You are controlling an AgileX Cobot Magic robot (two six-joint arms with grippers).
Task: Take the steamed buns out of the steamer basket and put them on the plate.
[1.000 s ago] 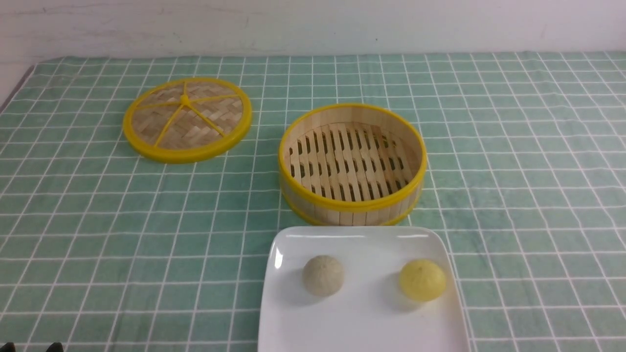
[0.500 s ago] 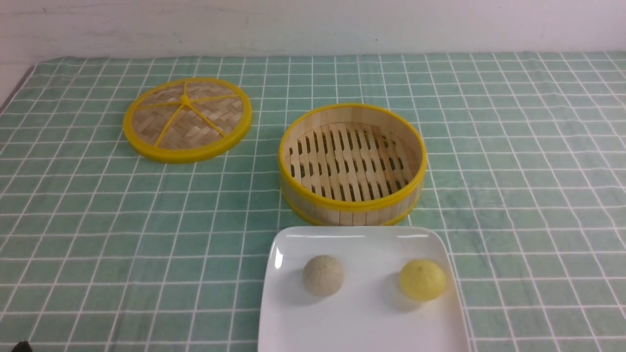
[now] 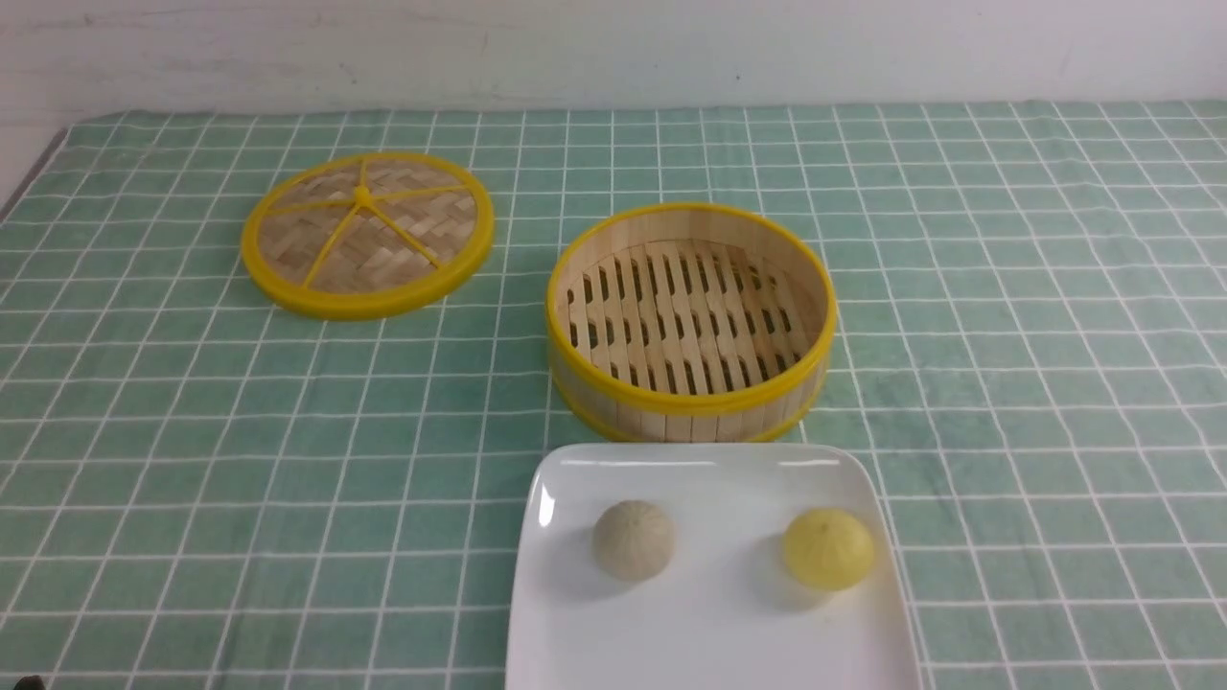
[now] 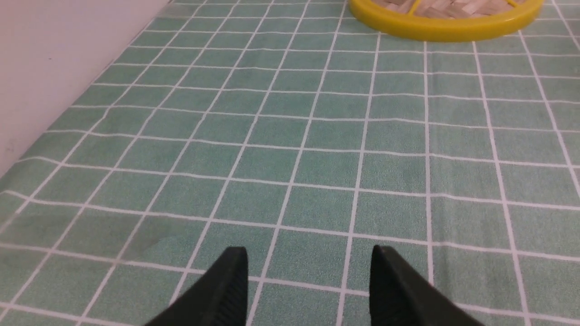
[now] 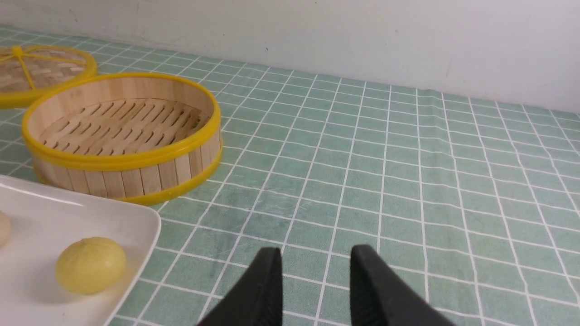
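Both steamed buns lie on the white plate [image 3: 709, 632] at the near edge: the beige-grey bun [image 3: 634, 540] on its left half, the yellow bun [image 3: 827, 548] [image 5: 90, 265] on its right half. Just behind the plate stands the steamer basket [image 3: 690, 398] [image 5: 122, 174], with nothing on its slatted floor. My left gripper [image 4: 309, 254] hovers open over bare cloth near the table's left edge, holding nothing. My right gripper [image 5: 316, 253] is open and holds nothing, over the cloth to the right of the plate. Only a dark tip of the left gripper [image 3: 29, 683] shows in the front view.
The flat woven lid [image 3: 367, 233] [image 4: 446, 20] with yellow rim lies at the back left. A green checked cloth [image 3: 1007, 335] covers the table. A white wall [image 3: 613, 48] runs along the back, and the table's left edge [image 4: 81, 86] borders a pale surface.
A dark tip of the left gripper at the bottom left corner of the front view has slid further out of the picture. Buns, plate, basket and lid have not moved.
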